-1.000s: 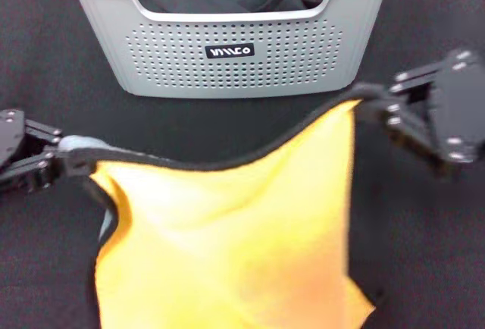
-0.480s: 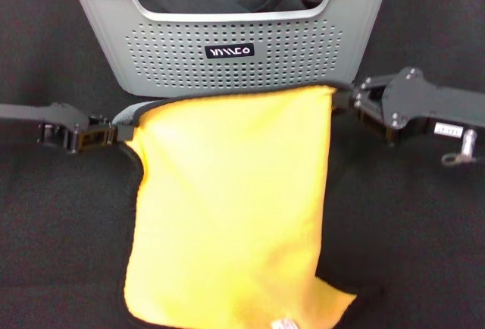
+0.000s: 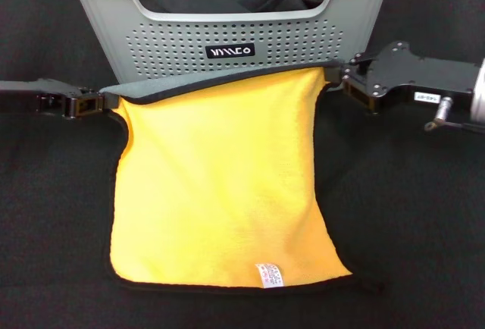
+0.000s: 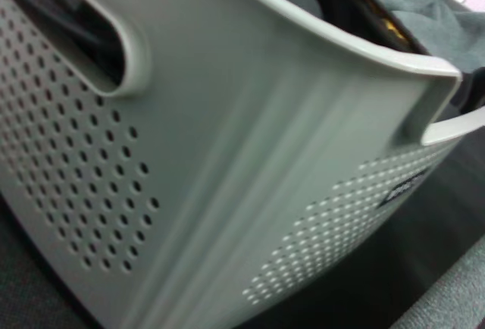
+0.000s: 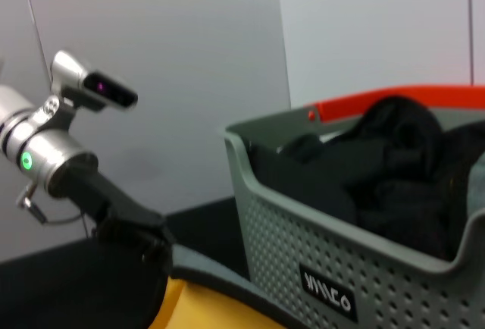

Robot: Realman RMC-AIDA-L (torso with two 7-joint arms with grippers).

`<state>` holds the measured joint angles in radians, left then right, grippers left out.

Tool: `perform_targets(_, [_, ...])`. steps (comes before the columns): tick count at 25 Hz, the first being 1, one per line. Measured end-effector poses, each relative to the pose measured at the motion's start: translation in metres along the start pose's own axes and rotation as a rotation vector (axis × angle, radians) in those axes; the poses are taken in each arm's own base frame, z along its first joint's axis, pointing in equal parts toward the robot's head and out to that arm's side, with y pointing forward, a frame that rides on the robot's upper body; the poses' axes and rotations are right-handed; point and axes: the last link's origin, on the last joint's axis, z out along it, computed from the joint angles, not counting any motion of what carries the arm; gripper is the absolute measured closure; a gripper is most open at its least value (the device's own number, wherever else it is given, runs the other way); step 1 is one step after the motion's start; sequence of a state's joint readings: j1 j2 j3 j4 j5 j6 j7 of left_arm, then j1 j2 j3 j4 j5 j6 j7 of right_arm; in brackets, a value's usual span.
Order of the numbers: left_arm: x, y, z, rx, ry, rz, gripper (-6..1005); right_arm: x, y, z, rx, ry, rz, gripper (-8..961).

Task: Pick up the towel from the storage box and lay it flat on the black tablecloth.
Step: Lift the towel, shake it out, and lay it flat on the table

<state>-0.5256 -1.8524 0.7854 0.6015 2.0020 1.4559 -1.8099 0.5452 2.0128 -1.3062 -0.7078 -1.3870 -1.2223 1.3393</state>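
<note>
Behind our worktop stands a plain grey wall (image 5: 151,79). Across the black tablecloth (image 3: 409,215) the towel (image 3: 220,185) lies yellow side up, just before the storage box (image 3: 227,48) of dark clothes (image 5: 394,162). Our left gripper (image 3: 95,101) and right gripper (image 3: 341,83) each have their fingers clamped on a far corner.

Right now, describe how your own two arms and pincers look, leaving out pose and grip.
Both pincers are black, built from flat angular plates with small bolts. The left pincer sits on a slim black arm. The right pincer has a wider black body with a small white label, a thin cable, and a silver wrist. The right wrist view shows the left arm's silver joint with a green light.
</note>
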Motion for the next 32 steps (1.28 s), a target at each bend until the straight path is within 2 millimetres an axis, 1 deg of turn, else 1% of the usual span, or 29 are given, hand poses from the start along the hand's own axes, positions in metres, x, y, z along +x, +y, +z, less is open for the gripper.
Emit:
perform_targets(6, [-0.003, -0.005, 0.001, 0.033, -0.015, -0.005, 894, 0.002, -0.001, 0.014, -0.016, 0.042, 0.000, 954])
perform_targets(14, [-0.007, -0.004, 0.006, 0.035, -0.011, -0.010, 887, 0.007, -0.001, 0.013, -0.004, 0.047, 0.014, 953])
perform_targets(24, [-0.008, -0.003, 0.010, 0.035, -0.003, -0.019, 879, 0.007, -0.001, 0.012, -0.004, 0.039, 0.023, 950])
perform_targets(28, [-0.007, -0.004, 0.012, 0.050, 0.041, -0.048, 876, 0.008, 0.000, 0.017, -0.027, 0.075, 0.063, 933])
perform_targets(32, [-0.008, -0.003, 0.009, 0.044, 0.073, -0.016, 873, 0.011, 0.002, 0.012, -0.015, 0.076, 0.091, 774])
